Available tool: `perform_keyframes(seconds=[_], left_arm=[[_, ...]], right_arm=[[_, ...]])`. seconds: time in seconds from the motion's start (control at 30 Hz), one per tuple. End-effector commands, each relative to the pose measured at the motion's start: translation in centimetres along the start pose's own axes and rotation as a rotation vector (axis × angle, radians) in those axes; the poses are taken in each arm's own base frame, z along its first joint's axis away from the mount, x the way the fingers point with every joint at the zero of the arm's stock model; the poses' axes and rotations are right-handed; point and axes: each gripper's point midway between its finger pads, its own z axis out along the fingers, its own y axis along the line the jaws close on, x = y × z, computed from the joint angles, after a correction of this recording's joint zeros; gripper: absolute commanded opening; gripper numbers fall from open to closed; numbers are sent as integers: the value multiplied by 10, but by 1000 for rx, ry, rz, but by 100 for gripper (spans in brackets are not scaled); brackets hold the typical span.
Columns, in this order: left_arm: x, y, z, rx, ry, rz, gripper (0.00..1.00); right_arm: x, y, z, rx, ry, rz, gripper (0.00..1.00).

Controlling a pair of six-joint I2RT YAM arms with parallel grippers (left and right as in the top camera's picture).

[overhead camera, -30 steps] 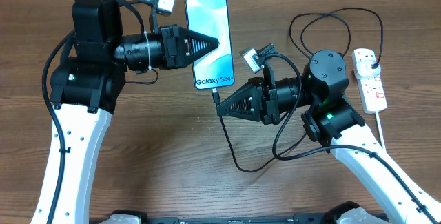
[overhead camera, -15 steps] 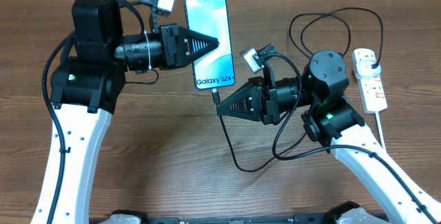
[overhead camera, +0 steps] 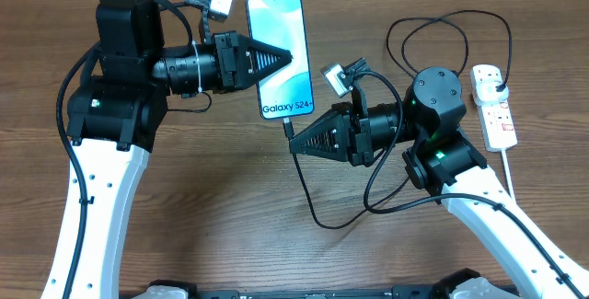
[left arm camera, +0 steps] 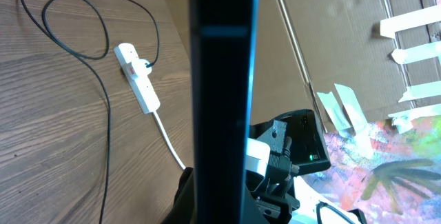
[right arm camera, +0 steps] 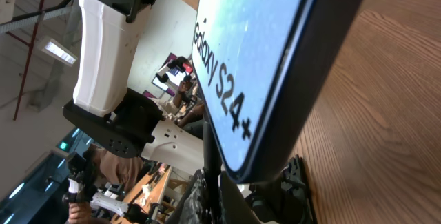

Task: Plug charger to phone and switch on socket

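Both my grippers are shut. The left gripper (overhead camera: 283, 58) pinches the long edge of the slim black-edged smartphone (overhead camera: 283, 18), and the right gripper (overhead camera: 296, 144) pinches the connector end of the thin black charger cable (overhead camera: 313, 209), its tip at the phone's lower end. I cannot tell whether it is seated. A skewed push could bend the tip or twist the phone from my left grip. The white power strip (overhead camera: 498, 120) lies well apart to my right.

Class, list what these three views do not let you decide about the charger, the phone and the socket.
- Whether the charger tip is seated in the phone: too small in the overhead view; in the right wrist view the phone's dark edge hides the port.
- The socket switch position: too small in the overhead and left wrist views.
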Motion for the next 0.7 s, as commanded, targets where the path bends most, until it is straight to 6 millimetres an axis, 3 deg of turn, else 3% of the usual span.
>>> perform_keyframes(seconds=[0.0,0.67], left_arm=[[5,-19,-5,31,2,46,5],[5,-21,-12,58,12,45,4]], right_arm=[[-9,6,0,8,-25,-33,4],[-14,3,0,30,-55,-33,4]])
